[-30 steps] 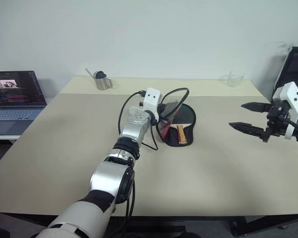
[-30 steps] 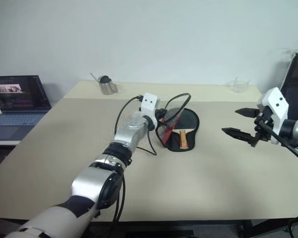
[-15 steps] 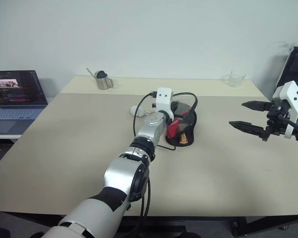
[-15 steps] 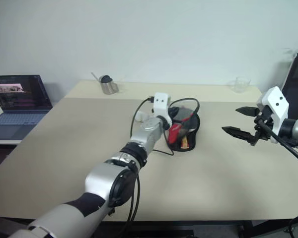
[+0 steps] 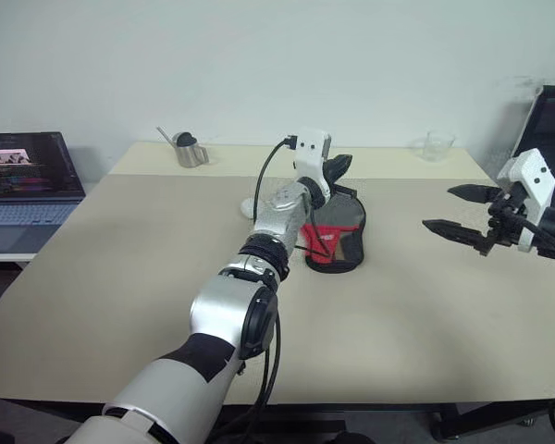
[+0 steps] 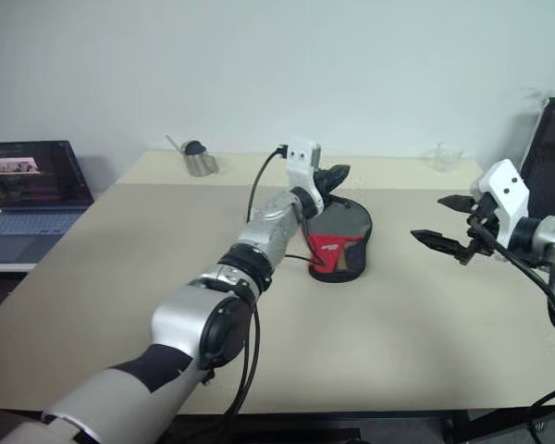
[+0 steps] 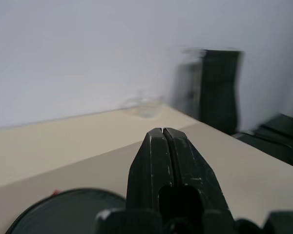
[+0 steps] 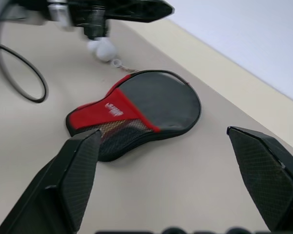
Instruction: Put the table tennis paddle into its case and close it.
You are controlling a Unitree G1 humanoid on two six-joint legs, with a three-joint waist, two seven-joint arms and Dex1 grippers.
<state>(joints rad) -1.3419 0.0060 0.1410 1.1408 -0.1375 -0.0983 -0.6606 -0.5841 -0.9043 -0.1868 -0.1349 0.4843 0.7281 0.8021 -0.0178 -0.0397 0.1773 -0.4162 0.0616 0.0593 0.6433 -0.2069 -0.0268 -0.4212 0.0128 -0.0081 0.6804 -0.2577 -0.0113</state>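
From the head view your case [image 5: 338, 233] lies folded over mid-table with your left gripper [image 6: 333, 173] pinched shut, empty, just above it, and the right wrist view shows your right gripper [image 8: 178, 163] wide open near it, so zipping's probably next.

- Our left arm [image 5: 259, 268] is silver with black joint rings.
- A black cable [image 5: 270, 185] loops beside it.
- White camera blocks [image 6: 502, 185] top both wrists.
- Our fingers [image 8: 75, 170] are black, tapered, pads cross-hatched.
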